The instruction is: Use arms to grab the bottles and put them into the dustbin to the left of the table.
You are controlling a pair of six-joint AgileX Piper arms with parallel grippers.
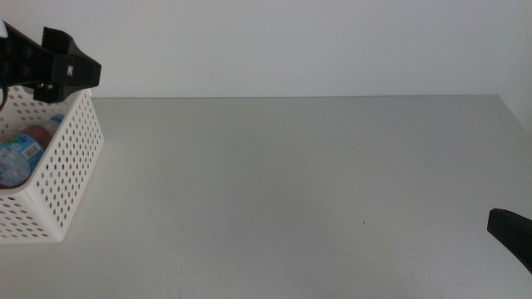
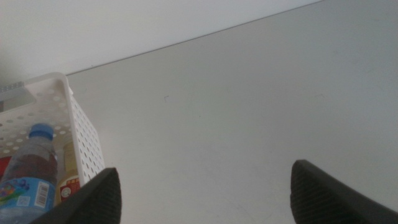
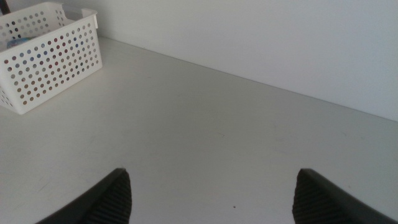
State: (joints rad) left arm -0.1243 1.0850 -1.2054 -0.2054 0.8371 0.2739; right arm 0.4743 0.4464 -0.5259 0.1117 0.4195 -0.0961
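Observation:
The white perforated dustbin point(image 1: 66, 174) stands at the table's left end. Inside it lies the clear water bottle point(image 2: 31, 171) with its blue cap and label. Beside that bottle is a yellow drink bottle point(image 2: 68, 180), and a bit of red point(image 1: 35, 135) also shows in the bin. My left gripper point(image 1: 71, 62) hovers above the bin's far corner. In the left wrist view the left gripper point(image 2: 205, 174) is open with nothing between its jaws. My right gripper point(image 1: 509, 232) waits high above the table's right front. The right wrist view shows the right gripper point(image 3: 212, 175) open and empty too.
The light-grey table point(image 1: 291, 183) stretches from the dustbin point(image 3: 56, 59) to the right edge, with a white wall behind its far edge. No bottle shows on the tabletop.

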